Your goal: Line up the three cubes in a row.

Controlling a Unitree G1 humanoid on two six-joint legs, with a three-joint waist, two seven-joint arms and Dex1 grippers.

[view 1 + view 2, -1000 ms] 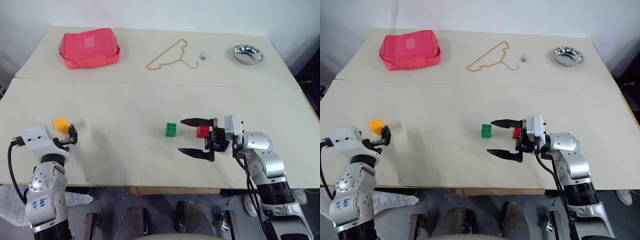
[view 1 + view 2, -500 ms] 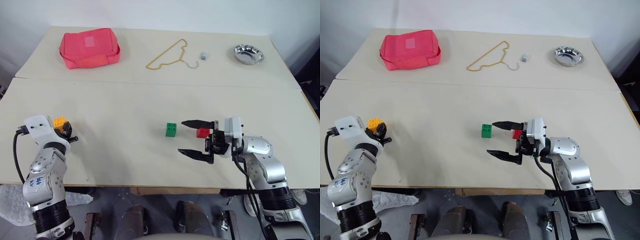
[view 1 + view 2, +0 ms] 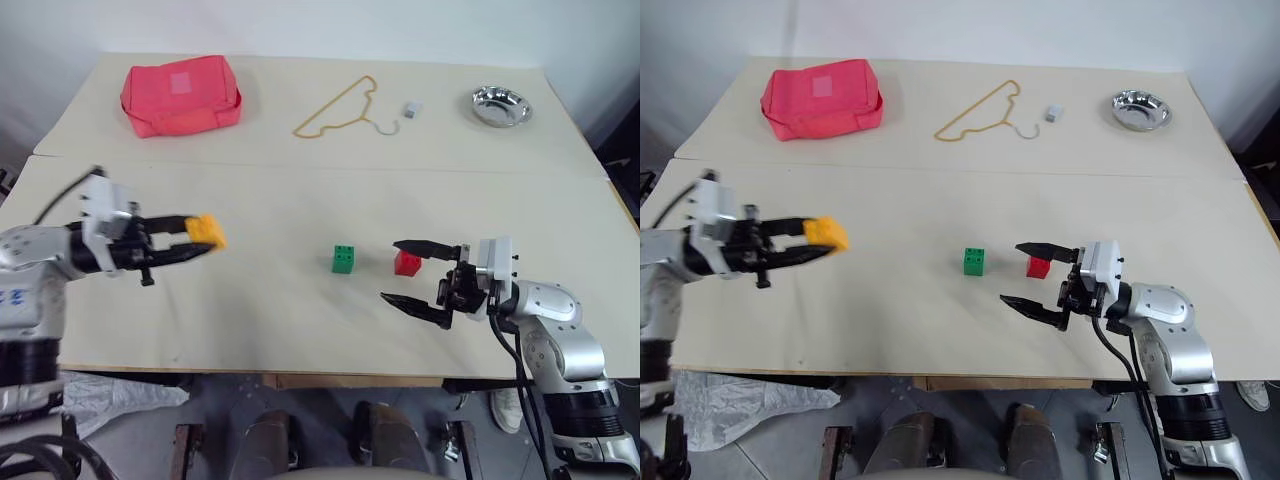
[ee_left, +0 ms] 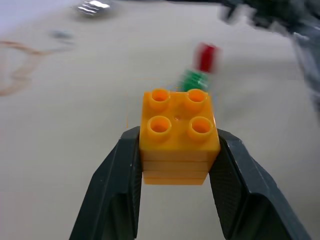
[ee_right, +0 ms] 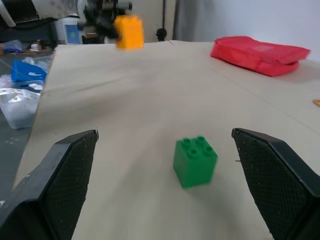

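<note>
While the left gripper (image 3: 200,238) holds the yellow-orange cube (image 3: 207,229) clamped above the table (image 3: 260,310) — well left of the green cube (image 3: 343,258) and red cube (image 3: 406,263) — and the right gripper (image 3: 418,275) waits wide open beside the red, the carry-over is in hand, and setting it down in line comes next.

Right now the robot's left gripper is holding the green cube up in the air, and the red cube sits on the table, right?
Not quite. The left gripper holds the yellow-orange cube, not the green one. The left wrist view shows it pinched between the two black fingers. The green cube sits on the table beside the red cube, which does rest there as you said.
</note>
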